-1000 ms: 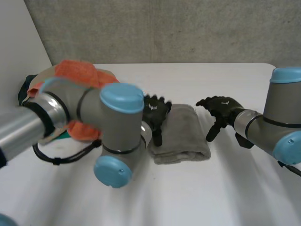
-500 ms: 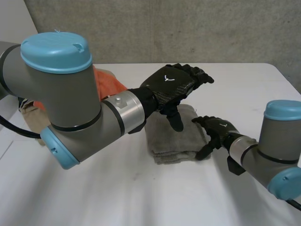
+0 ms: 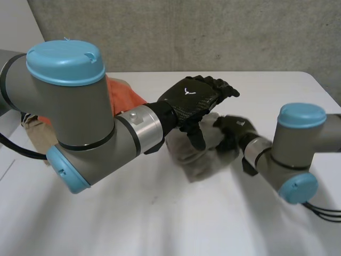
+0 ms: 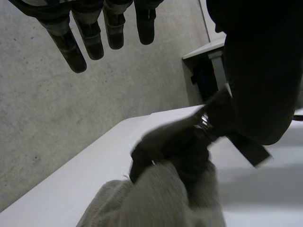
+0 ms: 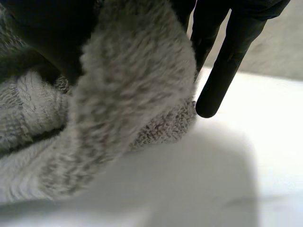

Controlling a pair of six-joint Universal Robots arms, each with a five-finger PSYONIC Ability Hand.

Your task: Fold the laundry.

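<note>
Leftmost, item one: an orange cloth [image 3: 125, 95], bunched at the far left of the white table [image 3: 160, 224], largely hidden behind the left arm [image 3: 80, 117].

Item two: the left hand [image 3: 194, 101], raised clear of the table and hovering above item three. Its fingers [image 4: 90, 35] are straight and spread, the thumb pointing down, nothing between them.

Item three: a grey towel [image 3: 200, 160], folded and thick, lying near the middle of the table beneath the left hand. Its right-hand side is gathered up into a rounded bulge [image 5: 137, 80].

Item four: the right hand [image 3: 230, 133], just right of the left hand and set on the towel's right edge. It is clenched on the terry, which swells out between palm and fingers [image 5: 227, 61]; one finger stands straighter beside the bulge. The left wrist view places the same hand [image 4: 175, 146] on top of the towel [image 4: 156, 203].

Item five: the right arm [image 3: 293, 152], low over the table's right side.
</note>
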